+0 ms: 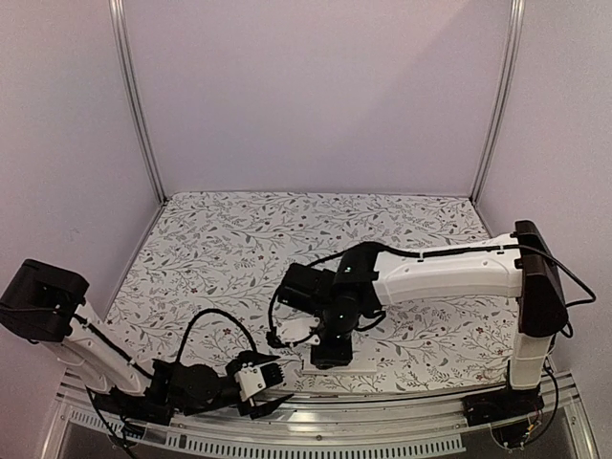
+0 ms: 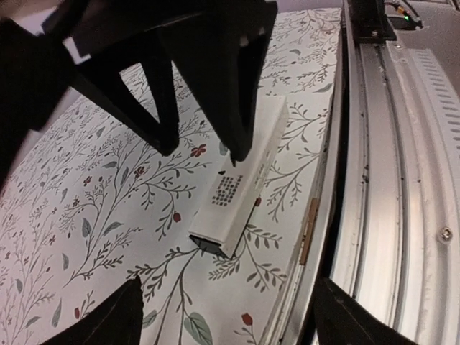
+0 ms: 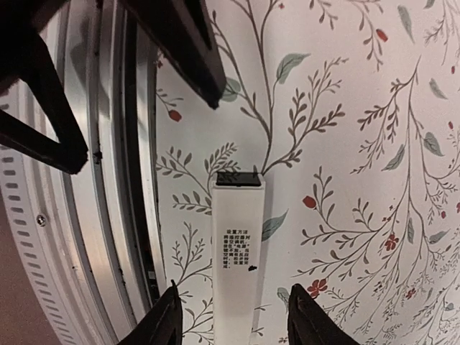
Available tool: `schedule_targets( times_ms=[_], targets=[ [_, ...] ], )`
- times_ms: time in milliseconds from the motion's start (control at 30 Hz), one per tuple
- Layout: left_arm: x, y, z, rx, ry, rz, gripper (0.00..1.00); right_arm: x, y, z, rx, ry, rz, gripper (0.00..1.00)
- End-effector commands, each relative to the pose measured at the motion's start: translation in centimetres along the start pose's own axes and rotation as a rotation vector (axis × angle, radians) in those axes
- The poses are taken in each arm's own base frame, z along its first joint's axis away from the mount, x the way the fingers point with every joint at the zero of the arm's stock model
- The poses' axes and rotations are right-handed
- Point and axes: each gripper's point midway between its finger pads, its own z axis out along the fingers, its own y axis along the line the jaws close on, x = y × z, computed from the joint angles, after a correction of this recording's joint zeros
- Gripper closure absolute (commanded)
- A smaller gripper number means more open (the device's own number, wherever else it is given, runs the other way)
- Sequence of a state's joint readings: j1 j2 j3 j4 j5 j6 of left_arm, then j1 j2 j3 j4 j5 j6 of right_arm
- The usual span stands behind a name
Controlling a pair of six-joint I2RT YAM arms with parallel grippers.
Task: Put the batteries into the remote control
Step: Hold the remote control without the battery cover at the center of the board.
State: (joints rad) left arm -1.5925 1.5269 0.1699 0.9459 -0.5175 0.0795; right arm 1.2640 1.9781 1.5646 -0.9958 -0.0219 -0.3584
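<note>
Remote control: small black print block, characters illegible.

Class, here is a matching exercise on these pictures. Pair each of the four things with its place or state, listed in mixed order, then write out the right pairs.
Things:
1. remote control
2. right tool
3. left tool
4. metal rail

Places or states:
A. open, straddling the remote control
B. lies flat on the floral cloth
C. runs alongside the floral cloth's edge
D. open, holding nothing, just off the remote control's black end

Pairs: 1-B, 2-A, 3-D, 4-C
</note>
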Motion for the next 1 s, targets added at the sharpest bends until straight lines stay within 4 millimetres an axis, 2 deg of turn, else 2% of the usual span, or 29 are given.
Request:
schedule_targets(
  times_ms=[0, 67, 167, 267, 467, 633, 700, 800, 967],
  targets=[
    [0.0, -1.5, 0.5, 0.084, 0.033, 0.060, 0.16, -3.4, -2.0, -7.8, 0.014, -0.324, 0.092, 0.50],
    [-0.3, -2.0, 1.0, 0.150, 0.040, 0.052, 0.15, -2.5, -3.9, -9.6, 0.046, -0.397, 0.206, 0.48],
    [-0.7, -2.4, 1.9, 0.244, 0.065, 0.041, 0.15, 0.4, -7.3, -11.2, 0.108, -0.461, 0.415, 0.46],
    [-0.9, -2.0, 3.1, 0.294, 0.096, 0.059, 0.15, 3.4, -9.2, -11.3, 0.101, -0.515, 0.650, 0.45],
    [-1.1, -0.9, 5.6, 0.377, 0.119, 0.068, 0.14, 7.0, -9.9, -11.8, 0.122, -0.595, 0.858, 0.40],
    [-0.5, -1.8, 7.5, 0.468, 0.189, 0.096, 0.15, 8.9, -10.5, -11.3, 0.093, -0.627, 0.975, 0.40],
    [-0.5, -1.8, 7.9, 0.471, 0.187, 0.113, 0.16, 9.9, -10.7, -10.7, 0.109, -0.629, 1.037, 0.37],
    [-0.8, -1.1, 8.3, 0.464, 0.165, 0.108, 0.17, 10.0, -10.2, -10.7, 0.086, -0.674, 1.049, 0.37],
    [-0.2, -0.4, 9.4, 0.472, 0.207, 0.100, 0.27, 9.9, -9.1, -10.4, 0.023, -0.706, 1.060, 0.45]
  ],
)
